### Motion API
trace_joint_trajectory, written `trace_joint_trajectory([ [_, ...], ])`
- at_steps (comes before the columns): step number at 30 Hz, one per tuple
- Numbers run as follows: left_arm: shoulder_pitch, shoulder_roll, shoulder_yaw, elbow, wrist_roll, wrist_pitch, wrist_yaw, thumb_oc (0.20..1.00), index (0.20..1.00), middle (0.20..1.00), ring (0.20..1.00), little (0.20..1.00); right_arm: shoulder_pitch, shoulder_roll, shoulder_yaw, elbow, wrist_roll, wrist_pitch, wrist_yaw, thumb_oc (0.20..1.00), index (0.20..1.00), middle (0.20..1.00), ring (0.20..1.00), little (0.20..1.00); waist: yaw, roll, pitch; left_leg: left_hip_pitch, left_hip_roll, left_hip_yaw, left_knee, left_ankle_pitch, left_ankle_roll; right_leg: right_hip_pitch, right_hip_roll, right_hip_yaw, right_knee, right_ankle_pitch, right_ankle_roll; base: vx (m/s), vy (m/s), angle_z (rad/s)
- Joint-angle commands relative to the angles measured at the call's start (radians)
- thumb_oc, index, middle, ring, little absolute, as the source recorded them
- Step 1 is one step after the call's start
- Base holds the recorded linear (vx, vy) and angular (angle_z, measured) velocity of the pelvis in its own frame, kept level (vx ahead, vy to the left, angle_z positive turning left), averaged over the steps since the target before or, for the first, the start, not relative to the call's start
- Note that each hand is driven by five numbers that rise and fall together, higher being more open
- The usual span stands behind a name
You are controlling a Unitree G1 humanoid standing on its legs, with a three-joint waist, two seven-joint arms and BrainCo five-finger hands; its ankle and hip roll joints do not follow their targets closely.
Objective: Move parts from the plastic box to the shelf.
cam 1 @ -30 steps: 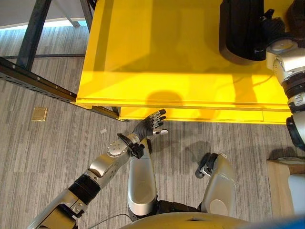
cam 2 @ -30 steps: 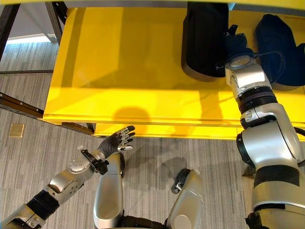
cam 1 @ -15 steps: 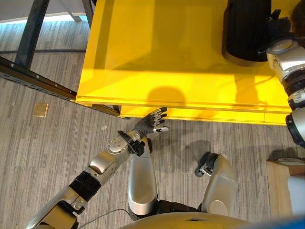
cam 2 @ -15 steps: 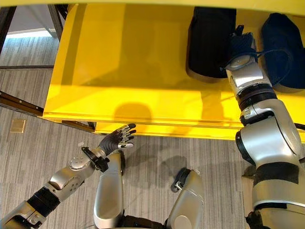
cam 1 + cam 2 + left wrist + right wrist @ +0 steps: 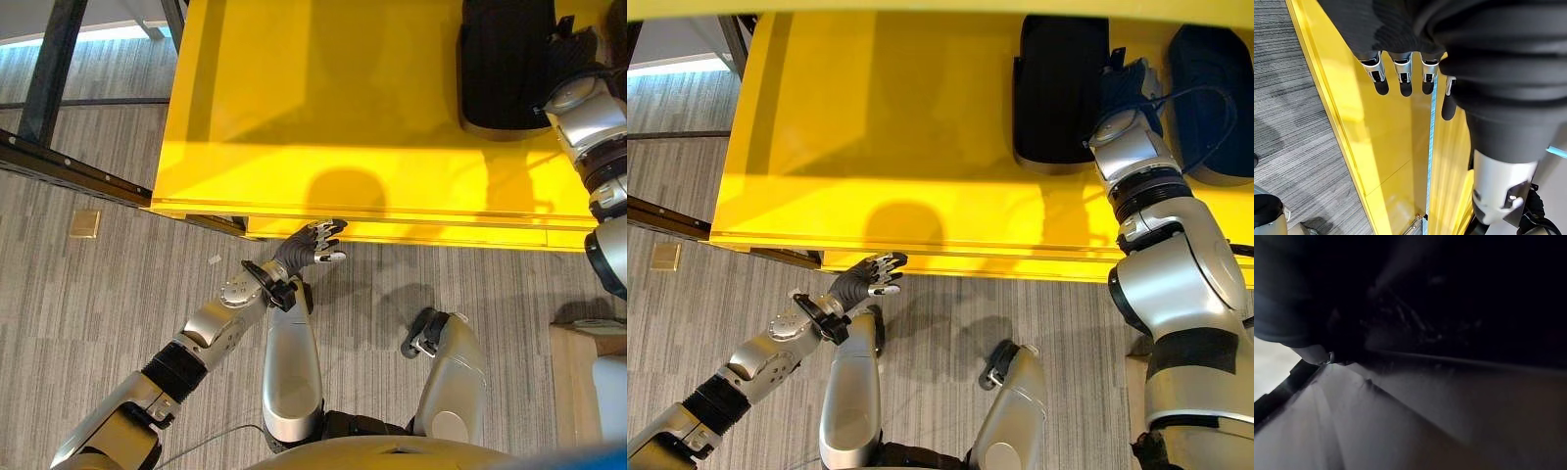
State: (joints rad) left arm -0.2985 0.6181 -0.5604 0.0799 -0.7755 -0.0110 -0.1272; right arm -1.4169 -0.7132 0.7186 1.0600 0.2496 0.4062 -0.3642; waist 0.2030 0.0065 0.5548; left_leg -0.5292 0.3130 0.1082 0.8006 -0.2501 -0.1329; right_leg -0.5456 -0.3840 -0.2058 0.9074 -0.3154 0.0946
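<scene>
A black part (image 5: 1058, 83) lies on the yellow shelf (image 5: 323, 108), with a second dark part (image 5: 1215, 98) to its right. My right hand (image 5: 1125, 86) reaches onto the shelf between the two and rests against the black part's right side. Its fingers are hidden, and the right wrist view is dark, with a pale surface (image 5: 1400, 421) below the hand. My left hand (image 5: 309, 250) is open with straight fingers (image 5: 1400, 73) and holds nothing. It hovers just below the shelf's front edge (image 5: 1376, 147), above the floor.
A dark metal frame beam (image 5: 69, 166) runs under the shelf's left end. A brass floor plate (image 5: 84, 223) and a small white scrap (image 5: 213, 259) lie on the grey carpet. A wooden-edged thing (image 5: 578, 382) stands at the lower right.
My left hand has stayed near the shelf's front edge. The view has shifted a little; the right hand stays by the black part.
</scene>
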Motion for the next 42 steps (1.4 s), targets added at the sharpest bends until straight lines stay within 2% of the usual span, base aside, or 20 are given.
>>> trace_joint_trajectory([
  [1,-0.033,0.010,-0.006,-0.020,-0.037,-0.048,-0.036,1.000,1.000,1.000,1.000,1.000,-0.112,-0.021,0.008,0.027,-0.067,-0.045,-0.021,0.200,0.200,0.200,0.200,0.200,0.013,0.013,-0.035,0.026,-0.010,0.033,-0.014,-0.028,0.068,-0.008,0.060,-0.004,0.013,0.018,-0.018,0.00,0.000,0.00],
  [8,-0.050,0.019,-0.008,-0.011,-0.049,-0.031,-0.049,1.000,1.000,1.000,1.000,1.000,-0.100,-0.012,0.011,0.032,-0.057,-0.045,-0.014,0.200,0.200,0.200,0.200,0.200,0.012,0.010,-0.035,0.021,-0.009,0.034,-0.008,-0.033,0.070,-0.011,0.064,-0.003,0.011,0.019,-0.020,0.00,0.000,0.00],
  [12,-0.053,0.017,-0.010,0.011,-0.057,-0.047,-0.051,1.000,1.000,1.000,1.000,1.000,-0.086,-0.004,0.012,0.033,-0.036,-0.048,-0.005,0.200,0.200,0.200,0.200,0.200,0.009,0.012,-0.035,0.019,-0.009,0.036,-0.009,-0.033,0.072,-0.016,0.065,0.002,0.010,0.020,-0.019,0.00,0.000,0.00],
  [18,-0.065,0.016,-0.008,0.024,-0.066,-0.047,-0.052,1.000,1.000,1.000,1.000,1.000,-0.076,0.003,0.007,0.044,-0.057,-0.061,-0.028,0.200,0.200,0.200,0.200,0.200,0.006,0.018,-0.035,0.015,-0.008,0.039,-0.009,-0.032,0.072,-0.022,0.065,0.004,0.010,0.020,-0.020,0.00,0.002,-0.01],
  [21,-0.068,0.018,-0.002,0.037,-0.072,-0.042,-0.069,1.000,1.000,1.000,1.000,1.000,-0.082,0.000,0.006,0.040,-0.115,-0.090,-0.051,0.200,0.200,0.200,0.200,0.200,0.004,0.019,-0.035,0.012,-0.007,0.040,-0.003,-0.036,0.072,-0.023,0.065,0.004,0.007,0.021,-0.018,0.01,0.001,-0.02],
  [22,-0.069,0.022,-0.001,0.040,-0.085,-0.058,-0.077,1.000,1.000,1.000,1.000,1.000,-0.087,-0.004,0.010,0.036,-0.124,-0.096,-0.078,0.573,0.573,0.573,0.573,0.573,0.003,0.020,-0.035,0.013,-0.007,0.042,-0.004,-0.036,0.071,-0.023,0.067,0.005,0.004,0.023,-0.017,0.01,0.004,-0.05],
  [23,-0.070,0.023,-0.001,0.036,-0.094,-0.064,-0.073,1.000,1.000,1.000,1.000,1.000,-0.089,-0.005,0.010,0.032,-0.124,-0.098,-0.090,0.699,0.699,0.699,0.699,0.699,0.002,0.020,-0.035,0.013,-0.007,0.043,-0.005,-0.036,0.071,-0.023,0.067,0.005,0.002,0.023,-0.017,0.02,0.005,-0.05],
  [24,-0.074,0.021,-0.002,0.032,-0.099,-0.063,-0.068,1.000,1.000,1.000,1.000,1.000,-0.089,-0.004,0.006,0.025,-0.130,-0.095,-0.105,0.915,0.915,0.915,0.915,0.915,0.001,0.021,-0.035,0.014,-0.007,0.044,-0.007,-0.037,0.072,-0.023,0.068,0.006,0.001,0.023,-0.016,0.00,0.000,0.00],
  [25,-0.074,0.017,0.000,0.029,-0.091,-0.057,-0.060,1.000,1.000,1.000,1.000,1.000,-0.085,-0.003,-0.001,0.019,-0.112,-0.078,-0.135,1.000,1.000,1.000,1.000,1.000,0.001,0.022,-0.035,0.014,-0.008,0.044,-0.008,-0.038,0.073,-0.023,0.068,0.006,0.000,0.023,-0.015,0.00,0.000,0.00],
  [30,-0.076,0.019,-0.002,0.036,-0.099,-0.053,-0.063,1.000,1.000,1.000,1.000,1.000,-0.086,-0.003,-0.030,0.020,-0.152,-0.106,-0.231,1.000,1.000,1.000,1.000,1.000,-0.002,0.027,-0.035,0.017,-0.007,0.045,-0.014,-0.037,0.074,-0.021,0.068,0.005,-0.005,0.023,-0.014,-0.01,-0.004,0.00],
  [31,-0.076,0.020,0.001,0.036,-0.100,-0.050,-0.064,1.000,1.000,1.000,1.000,1.000,-0.093,-0.005,-0.040,0.011,-0.146,-0.112,-0.253,1.000,1.000,1.000,1.000,1.000,-0.003,0.028,-0.035,0.007,-0.007,0.047,-0.025,-0.013,0.079,-0.031,0.071,0.000,-0.014,0.041,-0.025,-0.04,-0.013,-0.01],
  [36,-0.075,0.014,-0.002,0.042,-0.103,-0.051,-0.067,1.000,1.000,1.000,1.000,1.000,-0.069,0.007,-0.077,-0.015,-0.004,-0.172,-0.287,1.000,1.000,1.000,1.000,1.000,-0.012,0.033,-0.035,0.015,-0.008,0.052,-0.032,-0.014,0.078,-0.024,0.076,0.004,-0.022,0.037,-0.026,-0.01,0.007,-0.01],
  [38,-0.071,0.007,-0.010,0.034,-0.101,-0.045,-0.076,1.000,1.000,1.000,1.000,1.000,-0.046,0.019,-0.119,-0.043,0.203,-0.280,-0.321,1.000,1.000,1.000,1.000,1.000,-0.018,0.036,-0.035,0.023,-0.006,0.056,-0.041,-0.011,0.078,-0.018,0.079,0.007,-0.032,0.038,-0.027,0.01,0.044,-0.04],
  [39,-0.054,0.010,-0.007,0.019,-0.135,-0.066,-0.034,1.000,1.000,1.000,1.000,1.000,-0.015,0.019,-0.167,-0.081,0.218,-0.367,-0.303,1.000,1.000,1.000,1.000,1.000,-0.023,0.037,-0.035,0.036,-0.006,0.059,-0.056,-0.006,0.076,-0.009,0.080,0.007,-0.041,0.038,-0.026,0.08,0.078,-0.09],
  [40,-0.025,0.000,0.031,-0.005,-0.157,-0.084,0.043,1.000,1.000,1.000,1.000,1.000,0.052,0.020,-0.251,-0.225,0.123,-0.500,-0.349,1.000,1.000,1.000,1.000,1.000,-0.035,0.036,-0.035,0.056,-0.010,0.066,-0.085,0.005,0.072,0.004,0.083,0.010,-0.059,0.042,-0.016,0.11,0.058,-0.13],
  [41,-0.013,-0.013,0.053,-0.011,-0.128,-0.088,0.062,1.000,1.000,1.000,1.000,1.000,0.085,0.025,-0.302,-0.323,0.086,-0.512,-0.358,1.000,1.000,1.000,1.000,1.000,-0.039,0.036,-0.035,0.067,-0.011,0.070,-0.105,0.013,0.069,0.011,0.085,0.008,-0.073,0.046,-0.012,0.09,0.033,-0.14],
  [42,-0.012,-0.012,0.053,-0.011,-0.128,-0.088,0.063,1.000,1.000,1.000,1.000,1.000,0.088,0.026,-0.304,-0.327,0.084,-0.510,-0.359,1.000,1.000,1.000,1.000,1.000,-0.039,0.035,-0.035,0.069,-0.011,0.071,-0.106,0.014,0.069,0.013,0.085,0.008,-0.074,0.046,-0.011,0.08,-0.004,-0.15],
])
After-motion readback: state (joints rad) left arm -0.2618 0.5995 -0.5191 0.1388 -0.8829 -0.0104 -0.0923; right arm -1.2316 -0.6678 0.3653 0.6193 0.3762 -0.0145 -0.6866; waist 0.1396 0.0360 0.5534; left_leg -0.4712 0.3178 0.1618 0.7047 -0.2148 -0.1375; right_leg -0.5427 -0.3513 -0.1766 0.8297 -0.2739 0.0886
